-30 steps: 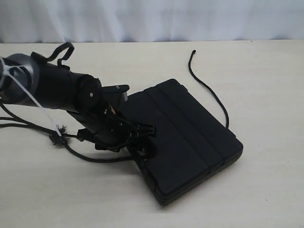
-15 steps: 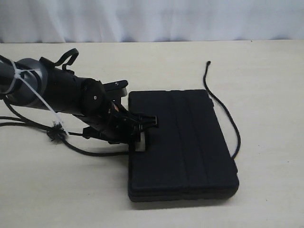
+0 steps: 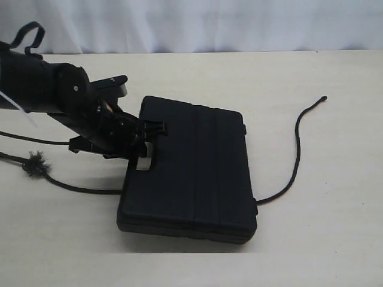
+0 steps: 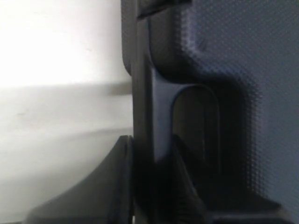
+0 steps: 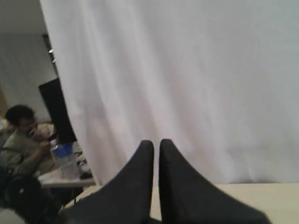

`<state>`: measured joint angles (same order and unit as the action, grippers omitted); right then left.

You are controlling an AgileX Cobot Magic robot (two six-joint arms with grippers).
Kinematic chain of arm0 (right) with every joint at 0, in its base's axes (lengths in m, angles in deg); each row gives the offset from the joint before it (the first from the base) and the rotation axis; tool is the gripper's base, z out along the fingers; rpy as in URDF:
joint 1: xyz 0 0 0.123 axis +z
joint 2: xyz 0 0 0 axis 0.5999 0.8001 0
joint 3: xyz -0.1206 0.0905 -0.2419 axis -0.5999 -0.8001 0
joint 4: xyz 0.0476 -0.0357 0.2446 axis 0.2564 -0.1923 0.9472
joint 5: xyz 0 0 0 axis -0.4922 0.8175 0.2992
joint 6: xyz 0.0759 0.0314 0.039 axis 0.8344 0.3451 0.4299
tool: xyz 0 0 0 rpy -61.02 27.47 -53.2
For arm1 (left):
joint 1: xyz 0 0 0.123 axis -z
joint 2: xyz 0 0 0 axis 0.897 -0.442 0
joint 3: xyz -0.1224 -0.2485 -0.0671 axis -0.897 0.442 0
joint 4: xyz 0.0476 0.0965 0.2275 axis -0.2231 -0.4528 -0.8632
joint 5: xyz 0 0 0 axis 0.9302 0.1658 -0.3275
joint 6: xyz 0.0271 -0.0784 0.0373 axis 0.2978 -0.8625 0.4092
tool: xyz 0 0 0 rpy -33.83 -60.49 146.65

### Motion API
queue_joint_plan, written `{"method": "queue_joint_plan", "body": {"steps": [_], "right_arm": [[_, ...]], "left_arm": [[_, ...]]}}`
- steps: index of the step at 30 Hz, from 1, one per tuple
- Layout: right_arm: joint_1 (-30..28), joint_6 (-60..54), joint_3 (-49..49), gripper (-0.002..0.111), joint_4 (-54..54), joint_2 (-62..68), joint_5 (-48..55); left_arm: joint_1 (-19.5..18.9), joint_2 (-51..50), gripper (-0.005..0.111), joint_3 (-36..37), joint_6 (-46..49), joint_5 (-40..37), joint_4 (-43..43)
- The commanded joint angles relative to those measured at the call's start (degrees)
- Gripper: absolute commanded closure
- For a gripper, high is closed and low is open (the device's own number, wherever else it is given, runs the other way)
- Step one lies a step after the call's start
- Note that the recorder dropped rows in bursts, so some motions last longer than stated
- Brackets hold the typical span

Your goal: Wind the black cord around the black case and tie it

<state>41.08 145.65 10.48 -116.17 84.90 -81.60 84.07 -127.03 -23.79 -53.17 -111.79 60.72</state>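
One edge of the black case (image 3: pixel 197 167) is being clamped by the left claw (image 3: pixel 149 134), the right claw (image 5: pixel 155 154) being held shut, the black cord (image 3: pixel 294 155) being trailed across open counter (image 3: pixel 323 239).

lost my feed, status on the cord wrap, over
left gripper shut on black case at its handle. right gripper shut, empty. black cord passes under case, not wrapped yet. nothing seen in the way.

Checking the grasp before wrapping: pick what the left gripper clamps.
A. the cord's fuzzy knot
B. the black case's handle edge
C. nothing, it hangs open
B: the left gripper has a finger on each side of the handle bar of the black case, and the knot of the black cord lies apart from it.
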Motion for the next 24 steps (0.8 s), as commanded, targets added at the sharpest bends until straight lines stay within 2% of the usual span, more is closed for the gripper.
{"method": "queue_joint_plan", "body": {"steps": [1, 6, 9, 13, 16, 22, 24], "right_arm": [[-0.1, 12.8, 5.1, 0.104, -21.9, 7.4, -5.9], [-0.1, 15.5, 10.9, 0.104, -32.9, 18.9, -14.2], [2.7, 15.8, 14.0, 0.104, -37.1, 24.9, -13.6], [12.6, 16.5, 18.2, 0.104, -45.2, 30.7, -0.6], [23.1, 19.3, 20.9, 0.104, -52.8, 33.6, 13.7], [43.2, 8.4, 21.5, 0.104, -52.8, 37.3, 44.7], [48.2, 4.8, 21.3, 0.103, -51.2, 38.7, 51.4]], "left_arm": [[-3.5, 2.0, 0.107, -1.8, 0.9, -1.4, 1.3], [-5.1, 3.5, 0.107, -5.5, 4.8, -9.3, 0.9], [-5.1, 4.8, 0.107, -7.6, 5.8, -12.3, 0.8], [-5.1, 6.1, 0.107, -9.4, 5.8, -15.2, -0.1], [-5.1, 6.1, 0.107, -10.1, 5.9, -16.5, -0.1], [-5.1, 6.1, 0.107, -10.1, 6.0, -16.7, -0.2], [-5.1, 6.1, 0.107, -10.1, 6.0, -16.6, -0.2]]}}
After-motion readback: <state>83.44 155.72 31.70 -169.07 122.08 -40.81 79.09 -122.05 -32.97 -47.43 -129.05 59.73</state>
